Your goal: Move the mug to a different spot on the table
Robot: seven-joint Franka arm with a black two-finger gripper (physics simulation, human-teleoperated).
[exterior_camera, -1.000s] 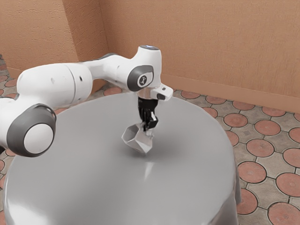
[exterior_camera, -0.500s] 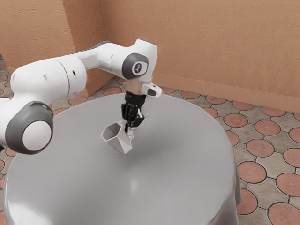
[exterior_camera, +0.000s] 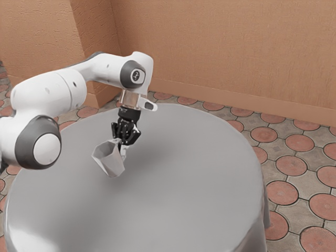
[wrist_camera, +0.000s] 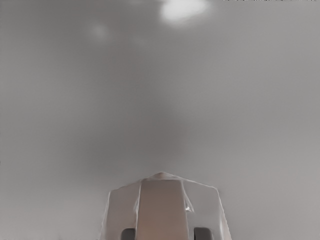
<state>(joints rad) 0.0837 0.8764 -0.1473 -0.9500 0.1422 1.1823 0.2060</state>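
A pale grey, faceted mug (exterior_camera: 109, 158) hangs tilted just above the round grey table (exterior_camera: 199, 178), over its part toward the exterior view's left. My black gripper (exterior_camera: 125, 143) is shut on the mug's handle from above. In the wrist view the mug (wrist_camera: 162, 210) sits right under my hand, its angular body against the grey tabletop (wrist_camera: 160, 100).
The table's edge curves close by on the exterior view's left. Beyond it lie a floor of round terracotta tiles (exterior_camera: 299, 142) and orange walls (exterior_camera: 236, 42). A wide stretch of bare tabletop spreads toward the exterior view's right.
My arm has swung toward the exterior view's left, carrying the mug with it from the table's middle to its left part. The grip has stayed the same.
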